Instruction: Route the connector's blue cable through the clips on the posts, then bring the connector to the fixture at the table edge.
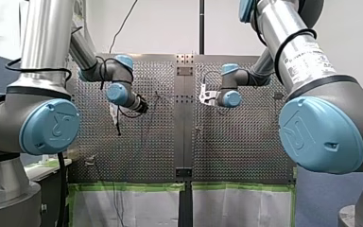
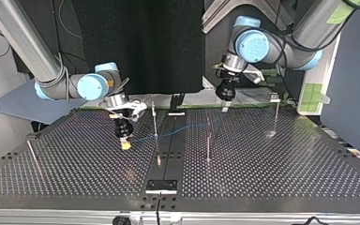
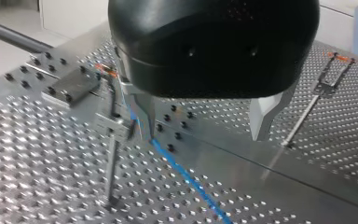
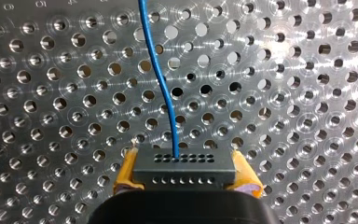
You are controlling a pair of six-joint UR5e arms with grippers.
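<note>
A robotics laboratory is indicated: a perforated metal table is flanked by the industrial left arm and right arm, thin posts are mounted on it, and a black curtain is hung behind.

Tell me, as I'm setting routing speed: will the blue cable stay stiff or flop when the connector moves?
Probably floppy: the blue cable curves in a loose S ahead of the connector in my right hand. Likely light: it is thinner than the connector. It should trail, not push.
</note>
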